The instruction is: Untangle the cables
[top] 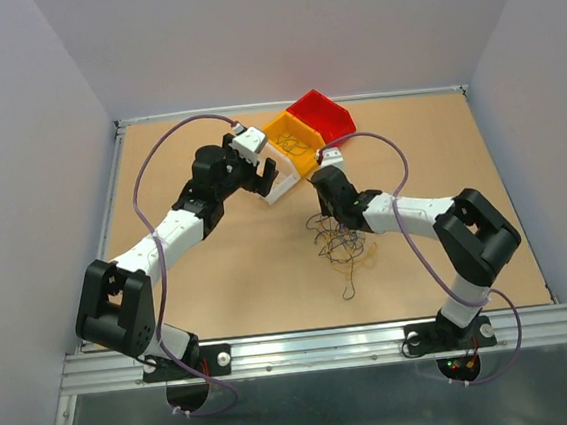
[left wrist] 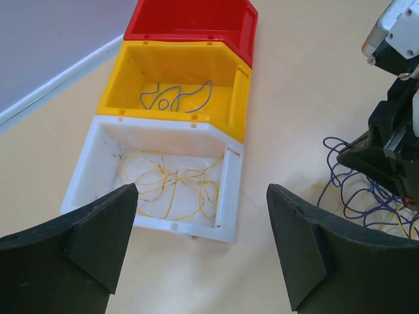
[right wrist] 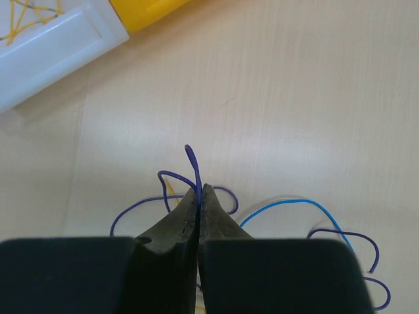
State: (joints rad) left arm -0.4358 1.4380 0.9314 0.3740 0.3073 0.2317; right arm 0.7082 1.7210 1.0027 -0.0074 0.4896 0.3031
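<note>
Right gripper [right wrist: 199,191] pinched together on a thin dark purple wire [right wrist: 190,157]; left gripper [left wrist: 201,191] spread wide apart, holding nothing.

The pinched wire rises from a loose tangle of purple, blue and yellow wires [top: 342,242] on the tan wooden counter [top: 220,279], near the white plastic bin [left wrist: 85,167] and to its right in the left wrist view. Curly yellow wires [left wrist: 171,186] lie inside that white bin, and the left gripper hangs over its near edge. Touching the white bin's far side is a yellow plastic bin [left wrist: 124,78] holding a blue-grey wire [left wrist: 175,98], then a red plastic bin [left wrist: 190,29].
</note>
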